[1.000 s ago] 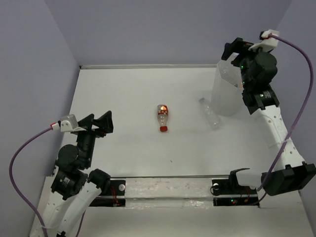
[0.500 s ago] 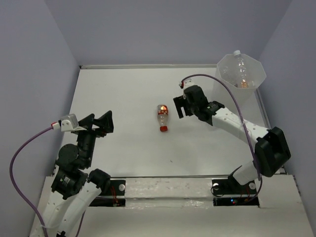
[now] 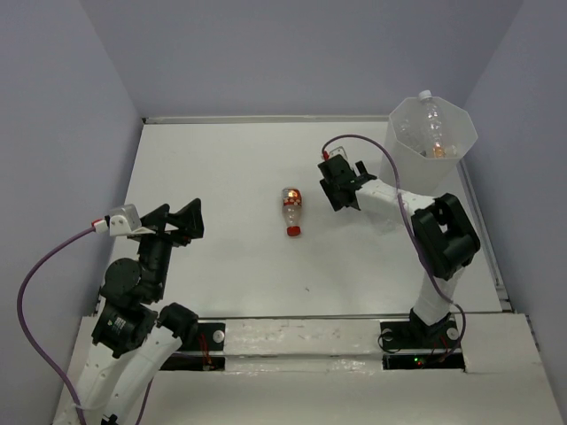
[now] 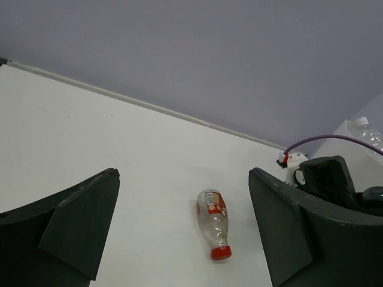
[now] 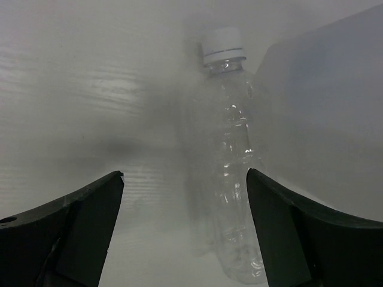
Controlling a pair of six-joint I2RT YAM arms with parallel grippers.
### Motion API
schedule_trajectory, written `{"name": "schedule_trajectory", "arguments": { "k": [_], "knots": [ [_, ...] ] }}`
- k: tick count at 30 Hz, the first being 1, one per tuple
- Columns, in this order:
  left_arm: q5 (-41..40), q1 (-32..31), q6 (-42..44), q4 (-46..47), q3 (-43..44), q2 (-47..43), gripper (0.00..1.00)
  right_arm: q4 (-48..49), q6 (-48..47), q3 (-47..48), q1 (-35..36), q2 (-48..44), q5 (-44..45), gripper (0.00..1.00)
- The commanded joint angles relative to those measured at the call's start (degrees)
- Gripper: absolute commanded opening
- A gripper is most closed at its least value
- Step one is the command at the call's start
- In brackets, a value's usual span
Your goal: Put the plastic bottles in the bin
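Note:
A clear crinkled bottle with a white cap lies on the table between the fingers of my right gripper, closer to the right finger. The jaws stand wide and touch nothing. In the top view the right gripper is low over the table left of the bin, and its arm hides most of that bottle. A red-capped bottle with a red-orange label lies mid-table, also seen as the red-capped bottle ahead of my open, empty left gripper. The tall translucent bin holds bottles.
The back wall and a raised edge close the table's far side. The right arm stretches from its base up toward the bin. The left gripper hovers at the near left. A purple cable loops off the right wrist.
The right arm left the bin's rim and came down to the table, first toward the middle, then back right over the clear bottle. The left arm and the red-capped bottle stayed put.

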Motion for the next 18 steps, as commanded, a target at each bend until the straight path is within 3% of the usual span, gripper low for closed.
{"name": "schedule_trajectory", "arguments": {
  "k": [1,7,17,18],
  "knots": [
    [0.2,-0.2,0.5,2.3,0.3,0.1,0.99,0.5,-1.6,5.3,-2.5,4.1,4.5,0.88],
    [0.2,-0.2,0.6,2.3,0.3,0.1,0.99,0.5,-3.1,8.2,-3.7,7.1,8.1,0.86],
    [0.4,-0.1,0.5,2.4,0.3,0.8,0.99,1.7,-3.3,8.6,-7.0,12.0,3.7,0.84],
    [0.4,-0.1,0.5,2.5,0.3,0.9,0.99,1.8,-3.4,8.7,-7.0,12.4,3.3,0.80]
  ]
}}
